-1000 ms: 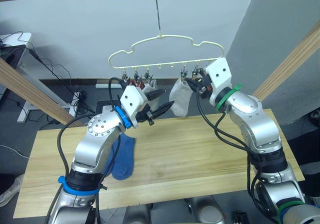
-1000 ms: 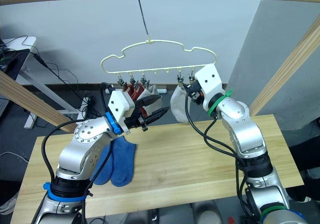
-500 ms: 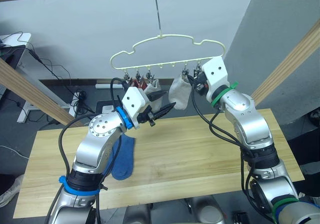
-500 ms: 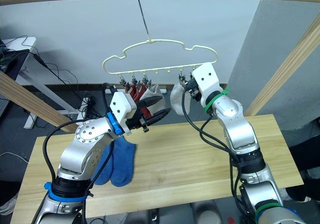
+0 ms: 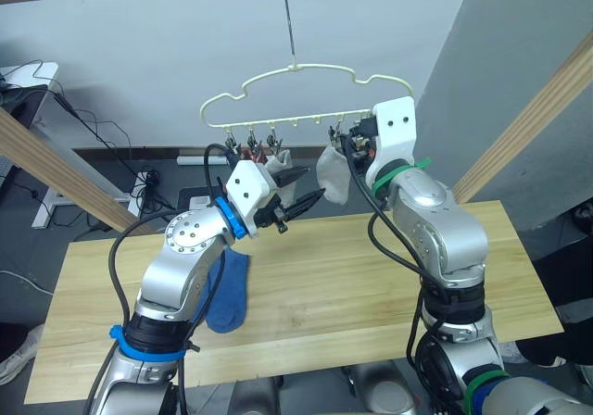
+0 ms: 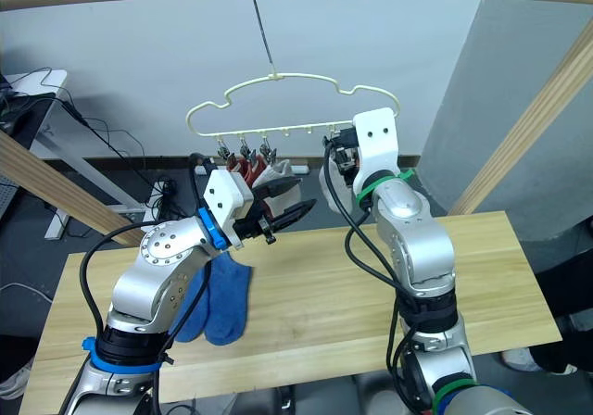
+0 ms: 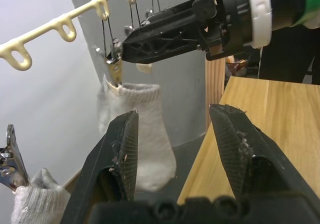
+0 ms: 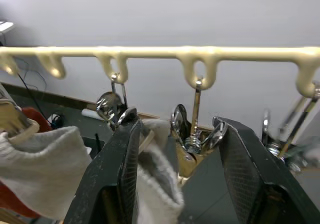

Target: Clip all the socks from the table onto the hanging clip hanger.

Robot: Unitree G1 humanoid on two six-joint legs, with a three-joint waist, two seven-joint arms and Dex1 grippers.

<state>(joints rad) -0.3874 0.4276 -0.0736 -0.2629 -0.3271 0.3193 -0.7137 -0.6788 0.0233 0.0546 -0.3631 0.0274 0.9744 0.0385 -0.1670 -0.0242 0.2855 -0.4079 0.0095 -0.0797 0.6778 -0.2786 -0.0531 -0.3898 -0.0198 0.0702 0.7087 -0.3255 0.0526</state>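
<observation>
Left arm (image 5: 185, 248) hides part of what seem two blue socks (image 6: 215, 299).

Both arms raised, L gripper (image 5: 298, 195) & R gripper (image 8: 177, 134) jaws apart.

Above your tabletop (image 5: 371, 285) hangs the clip hanger (image 5: 306, 95); socks (image 5: 334, 174) dangle from its clips (another pair lies on the tabletop's left), between both end effectors.
</observation>
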